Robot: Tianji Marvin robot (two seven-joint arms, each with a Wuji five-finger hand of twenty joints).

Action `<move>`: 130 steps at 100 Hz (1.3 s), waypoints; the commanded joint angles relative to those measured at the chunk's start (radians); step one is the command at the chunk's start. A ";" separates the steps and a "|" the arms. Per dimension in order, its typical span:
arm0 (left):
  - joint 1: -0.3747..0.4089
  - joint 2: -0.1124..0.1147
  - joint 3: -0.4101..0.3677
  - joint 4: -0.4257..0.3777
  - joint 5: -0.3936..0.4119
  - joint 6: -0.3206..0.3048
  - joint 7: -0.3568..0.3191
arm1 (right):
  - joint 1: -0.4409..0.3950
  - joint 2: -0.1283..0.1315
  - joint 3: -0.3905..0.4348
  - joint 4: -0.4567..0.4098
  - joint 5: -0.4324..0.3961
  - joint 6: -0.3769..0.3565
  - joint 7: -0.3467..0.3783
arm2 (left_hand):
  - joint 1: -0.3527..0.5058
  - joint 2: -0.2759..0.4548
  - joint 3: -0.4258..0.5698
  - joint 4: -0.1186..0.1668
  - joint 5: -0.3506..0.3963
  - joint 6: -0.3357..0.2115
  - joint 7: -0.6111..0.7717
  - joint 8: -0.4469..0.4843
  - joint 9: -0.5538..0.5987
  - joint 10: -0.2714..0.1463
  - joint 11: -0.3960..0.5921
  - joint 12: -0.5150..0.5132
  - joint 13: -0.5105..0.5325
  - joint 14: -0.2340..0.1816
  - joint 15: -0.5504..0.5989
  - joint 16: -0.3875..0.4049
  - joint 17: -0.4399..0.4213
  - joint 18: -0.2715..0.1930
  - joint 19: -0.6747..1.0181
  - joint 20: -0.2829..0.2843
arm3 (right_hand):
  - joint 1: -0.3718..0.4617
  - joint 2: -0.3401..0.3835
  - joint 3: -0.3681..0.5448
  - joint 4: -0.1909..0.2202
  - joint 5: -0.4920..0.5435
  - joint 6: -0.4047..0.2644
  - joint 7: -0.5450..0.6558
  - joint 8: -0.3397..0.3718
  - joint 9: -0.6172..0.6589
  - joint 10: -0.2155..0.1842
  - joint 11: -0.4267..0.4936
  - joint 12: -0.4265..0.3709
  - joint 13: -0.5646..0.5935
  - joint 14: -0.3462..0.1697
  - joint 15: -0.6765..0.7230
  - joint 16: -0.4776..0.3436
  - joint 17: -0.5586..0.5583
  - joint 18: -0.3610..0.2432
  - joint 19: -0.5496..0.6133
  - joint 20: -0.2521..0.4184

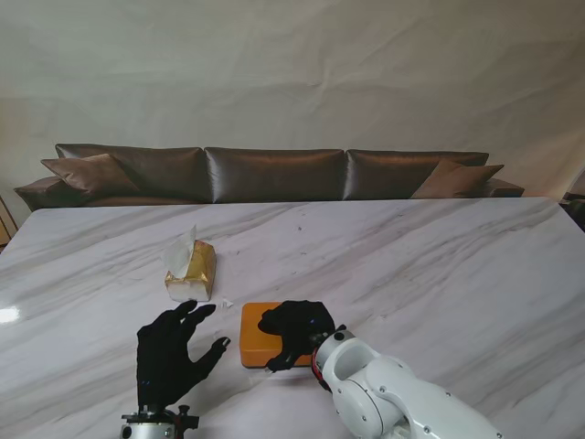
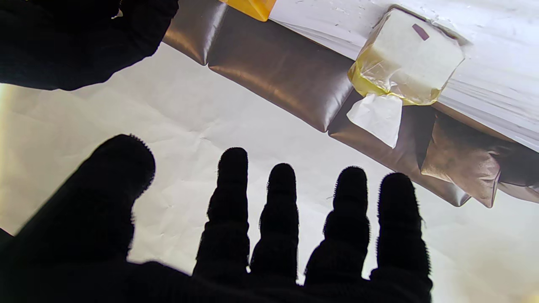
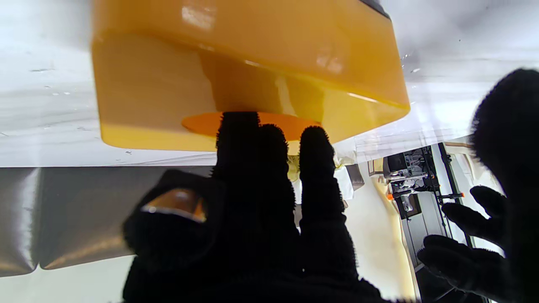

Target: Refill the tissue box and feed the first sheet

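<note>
White marble tabletop carries the orange tissue box at lower centre, right hand draped on it, fingers curled over its edge, grip uncertain. Left hand hovers spread, empty. Wrapped tissue pack lies upper left; the glossy box may slide.
</note>
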State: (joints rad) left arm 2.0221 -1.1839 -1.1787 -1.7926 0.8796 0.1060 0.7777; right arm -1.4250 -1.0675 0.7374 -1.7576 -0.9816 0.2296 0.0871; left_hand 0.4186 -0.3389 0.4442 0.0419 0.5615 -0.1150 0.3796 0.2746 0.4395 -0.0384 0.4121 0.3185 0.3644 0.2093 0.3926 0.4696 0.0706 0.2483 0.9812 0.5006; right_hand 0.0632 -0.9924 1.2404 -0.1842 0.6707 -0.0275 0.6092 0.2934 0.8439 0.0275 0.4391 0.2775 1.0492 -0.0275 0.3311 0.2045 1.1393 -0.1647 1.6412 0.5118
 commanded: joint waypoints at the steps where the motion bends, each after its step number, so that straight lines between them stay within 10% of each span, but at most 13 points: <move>1: 0.010 -0.003 -0.003 -0.009 0.002 0.003 -0.014 | 0.004 0.003 -0.005 0.009 -0.004 0.002 0.025 | 0.006 0.032 -0.023 0.017 0.017 0.012 0.001 -0.009 0.008 -0.006 -0.012 -0.002 -0.013 -0.019 -0.007 -0.003 -0.016 0.014 -0.012 -0.001 | -0.037 0.007 -0.010 -0.008 0.021 0.011 -0.004 -0.002 0.008 0.021 -0.008 -0.020 -0.006 0.051 -0.014 -0.005 0.012 -0.160 0.087 -0.005; 81: 0.029 -0.005 -0.015 -0.004 0.000 -0.006 0.006 | 0.049 0.030 -0.118 -0.046 -0.176 0.113 0.191 | 0.006 0.033 -0.024 0.018 0.019 0.011 0.002 -0.009 0.014 -0.004 -0.010 -0.001 -0.011 -0.023 -0.007 -0.003 -0.016 0.015 -0.013 -0.001 | -0.017 0.014 -0.029 0.001 0.094 -0.051 0.027 0.049 0.116 -0.013 0.054 0.003 0.117 0.024 0.146 0.058 0.052 -0.294 0.148 0.032; 128: 0.043 -0.008 -0.028 0.012 -0.007 -0.025 0.028 | 0.040 0.020 -0.170 -0.044 -0.246 0.233 0.154 | 0.006 0.033 -0.024 0.017 0.020 0.011 0.002 -0.009 0.016 -0.003 -0.010 -0.001 -0.011 -0.022 -0.007 -0.004 -0.016 0.016 -0.013 -0.001 | 0.167 -0.072 0.002 0.032 0.268 -0.208 0.225 0.288 0.298 -0.085 0.287 0.255 0.272 -0.005 0.552 0.330 0.068 -0.329 0.218 0.060; 130: 0.043 -0.008 -0.028 0.012 -0.006 -0.026 0.028 | 0.038 0.020 -0.169 -0.045 -0.247 0.237 0.151 | 0.006 0.032 -0.024 0.017 0.020 0.011 0.002 -0.009 0.016 -0.003 -0.010 -0.001 -0.011 -0.022 -0.007 -0.004 -0.016 0.016 -0.013 -0.001 | 0.200 -0.107 0.013 -0.019 0.269 -0.236 0.264 0.257 0.308 -0.093 0.311 0.286 0.272 -0.008 0.586 0.340 0.069 -0.330 0.223 0.062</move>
State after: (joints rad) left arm 2.0567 -1.1879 -1.2021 -1.7838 0.8750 0.0858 0.8127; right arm -1.3769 -1.0419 0.5681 -1.8035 -1.2215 0.4634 0.2396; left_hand 0.4186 -0.3316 0.4357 0.0419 0.5615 -0.1150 0.3796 0.2746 0.4395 -0.0384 0.4121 0.3185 0.3644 0.2086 0.3926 0.4696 0.0706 0.2483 0.9812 0.5007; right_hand 0.2137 -1.0309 1.2201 -0.1729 0.9051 -0.2005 0.8036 0.5516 1.0805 -0.0574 0.6820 0.4975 1.1721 -0.0846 0.8026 0.5010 1.2466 -0.2131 1.7038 0.5499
